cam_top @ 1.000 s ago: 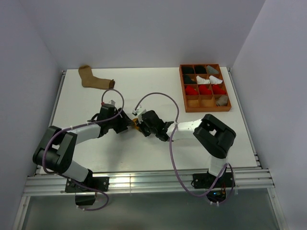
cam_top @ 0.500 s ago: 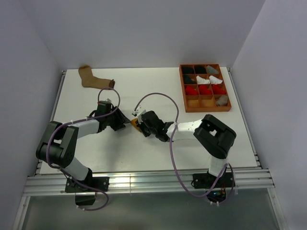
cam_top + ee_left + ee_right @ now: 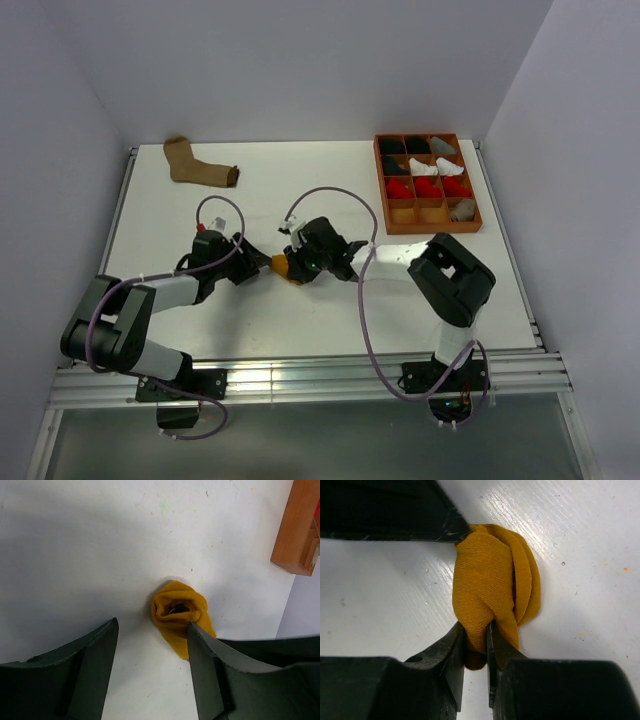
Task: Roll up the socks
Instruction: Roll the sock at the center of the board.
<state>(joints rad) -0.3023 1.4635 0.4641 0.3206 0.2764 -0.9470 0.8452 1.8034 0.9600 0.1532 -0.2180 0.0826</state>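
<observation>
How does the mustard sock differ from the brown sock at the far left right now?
The mustard sock is bunched into a roll; the brown sock lies flat and unrolled at the far left. The right gripper pinches the mustard sock; nothing touches the brown sock. Both rest on the table.

**Knit cloth, matt plastic, streaked white tabletop**

We see the mustard sock (image 3: 492, 590) as matt, finely knitted cloth. The right gripper (image 3: 466, 582) has matt black fingers (image 3: 380, 510) that look like hard plastic. The white table (image 3: 580, 540) is smooth, faintly glossy, finely streaked and speckled. The tray (image 3: 292, 535) looks like smooth orange-brown wood.
</observation>
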